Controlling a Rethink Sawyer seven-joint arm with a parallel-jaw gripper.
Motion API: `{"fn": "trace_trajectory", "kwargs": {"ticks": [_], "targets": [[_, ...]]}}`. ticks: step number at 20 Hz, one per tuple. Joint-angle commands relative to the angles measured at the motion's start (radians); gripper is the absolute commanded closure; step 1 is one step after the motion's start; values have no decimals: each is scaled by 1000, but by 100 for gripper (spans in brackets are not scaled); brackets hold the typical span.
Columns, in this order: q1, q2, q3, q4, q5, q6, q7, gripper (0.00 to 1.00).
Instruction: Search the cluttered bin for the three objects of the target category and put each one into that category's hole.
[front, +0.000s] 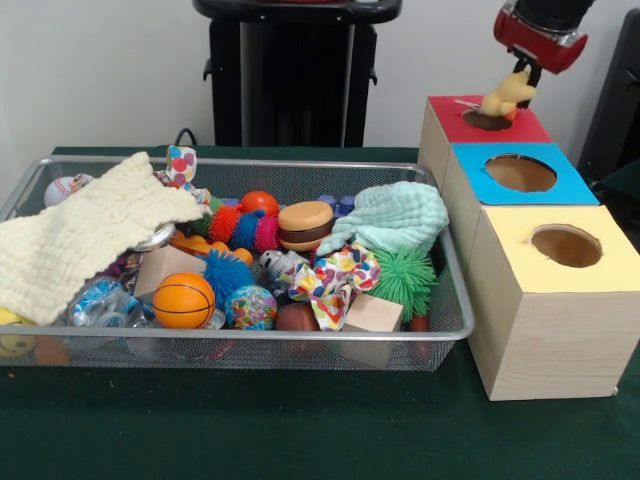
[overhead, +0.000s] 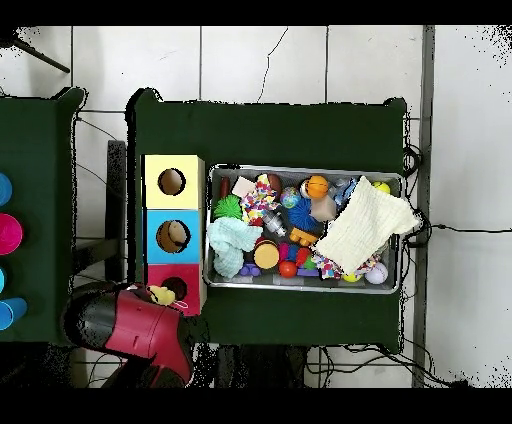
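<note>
My gripper (front: 524, 76) hangs at the top right, shut on a pale yellow plush toy (front: 507, 95). The toy dangles just above the round hole (front: 487, 120) in the red top of the wooden box (front: 500, 128), its lower end at the hole's rim. In the overhead view the red arm (overhead: 130, 325) reaches to that box (overhead: 160, 272), with the plush toy (overhead: 160, 295) beside the hole (overhead: 177, 289). The wire mesh bin (front: 240, 336) sits to the left, full of clutter; it also shows in the overhead view (overhead: 305, 169). I cannot make out other plush toys in it.
A blue-topped box (front: 560, 185) and a yellow-topped box (front: 600, 270) stand in a row in front of the red one. The bin holds a cream cloth (front: 80, 240), a mint cloth (front: 395, 215), a toy basketball (front: 184, 300), spiky balls (front: 405, 278) and wooden blocks (front: 372, 312).
</note>
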Motion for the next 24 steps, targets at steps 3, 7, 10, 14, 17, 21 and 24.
{"fn": "trace_trajectory", "kwargs": {"ticks": [3, 7, 10, 14, 17, 21, 24], "targets": [[-35, 64, 32, 11, -18, 36, 227, 100], [-26, 76, 4, -8, -42, 30, 218, 100], [-29, 75, 1, -6, -43, 27, 209, 100], [-19, 78, -34, -28, -69, 40, 196, 100], [-16, 79, -44, -38, -81, 33, 190, 0], [-31, 63, -20, -20, -65, 5, 185, 0], [-24, 68, -25, -29, -72, 4, 190, 0]]}}
